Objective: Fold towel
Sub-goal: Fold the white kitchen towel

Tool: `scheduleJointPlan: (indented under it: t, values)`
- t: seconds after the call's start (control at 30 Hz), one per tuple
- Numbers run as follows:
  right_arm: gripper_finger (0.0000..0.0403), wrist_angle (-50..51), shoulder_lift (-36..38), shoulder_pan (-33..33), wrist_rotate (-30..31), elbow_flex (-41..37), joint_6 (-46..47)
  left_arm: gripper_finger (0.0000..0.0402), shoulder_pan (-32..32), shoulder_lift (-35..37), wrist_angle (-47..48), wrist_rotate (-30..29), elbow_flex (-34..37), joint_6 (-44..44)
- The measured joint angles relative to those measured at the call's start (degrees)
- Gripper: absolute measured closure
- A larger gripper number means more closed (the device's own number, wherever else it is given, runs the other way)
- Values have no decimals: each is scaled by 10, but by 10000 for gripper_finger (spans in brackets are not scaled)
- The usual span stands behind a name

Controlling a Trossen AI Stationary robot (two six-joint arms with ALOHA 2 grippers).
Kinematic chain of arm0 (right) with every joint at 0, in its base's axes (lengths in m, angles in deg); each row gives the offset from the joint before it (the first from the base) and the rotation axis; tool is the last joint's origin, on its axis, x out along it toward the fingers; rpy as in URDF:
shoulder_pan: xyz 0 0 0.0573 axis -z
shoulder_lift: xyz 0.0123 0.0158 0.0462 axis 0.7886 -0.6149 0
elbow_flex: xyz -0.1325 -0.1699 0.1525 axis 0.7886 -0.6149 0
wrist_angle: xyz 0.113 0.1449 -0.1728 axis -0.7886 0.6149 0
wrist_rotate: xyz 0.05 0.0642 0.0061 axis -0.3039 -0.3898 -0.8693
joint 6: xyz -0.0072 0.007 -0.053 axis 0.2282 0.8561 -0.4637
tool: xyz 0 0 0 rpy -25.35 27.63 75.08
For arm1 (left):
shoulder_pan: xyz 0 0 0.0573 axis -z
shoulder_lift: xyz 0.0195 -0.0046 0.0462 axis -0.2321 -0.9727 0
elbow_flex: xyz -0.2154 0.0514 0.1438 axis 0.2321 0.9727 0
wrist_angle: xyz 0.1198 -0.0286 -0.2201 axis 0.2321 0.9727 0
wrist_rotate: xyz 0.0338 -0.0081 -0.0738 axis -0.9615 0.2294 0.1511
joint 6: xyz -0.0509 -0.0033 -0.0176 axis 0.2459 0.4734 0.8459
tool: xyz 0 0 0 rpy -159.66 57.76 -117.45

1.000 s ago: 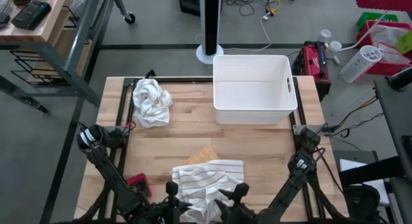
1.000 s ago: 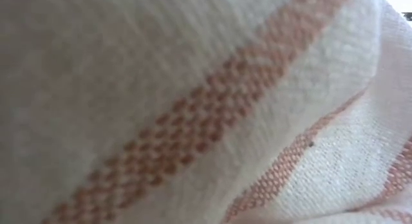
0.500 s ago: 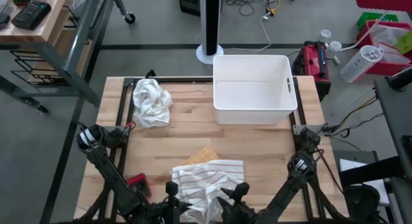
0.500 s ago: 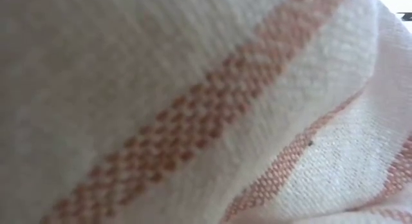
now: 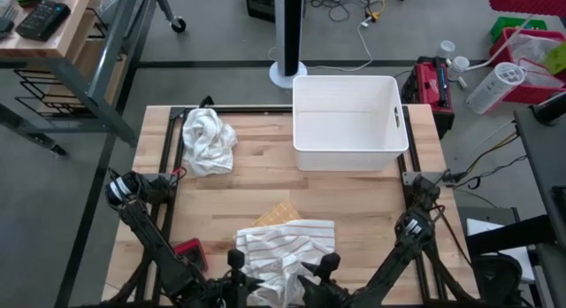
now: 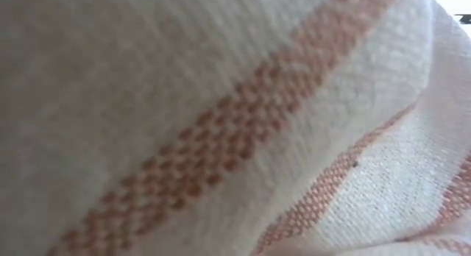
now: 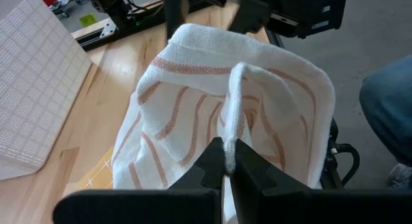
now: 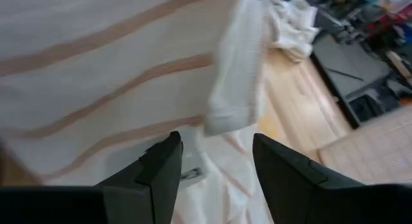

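Left claw (image 7: pixel 226 161) is clamped on a raised fold of the white towel with orange-red stripes (image 5: pixel 285 255), bunched at the bench's (image 5: pixel 354 202) near edge. Right claw (image 8: pixel 212 156), fingers apart, faces a hanging towel edge just ahead; I'd grab there.

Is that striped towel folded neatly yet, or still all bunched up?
Still bunched up. The striped towel lies rumpled at the table's front edge, and the left gripper pinches a raised fold of it.
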Motion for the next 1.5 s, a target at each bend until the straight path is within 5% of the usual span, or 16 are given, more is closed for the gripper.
scheduleJointPlan:
  t: [0.37,0.6,0.7,0.87,1.3,1.5]
  values:
    - [220,-75,0,11,1,0,-62,400,-1,0,-1,0,0,0]
    - [225,-88,0,17,89,0,-44,400,-3,0,-2,0,0,0]
    - [261,-88,0,16,134,0,-47,400,-3,0,-2,0,0,0]
    - [384,-108,7,17,181,0,-103,400,-3,0,-5,0,0,0]
    - [401,-300,8,13,202,0,-312,400,-4,0,-7,0,0,-2]
    - [402,-340,8,5,183,0,-341,400,-4,0,-8,0,0,-2]
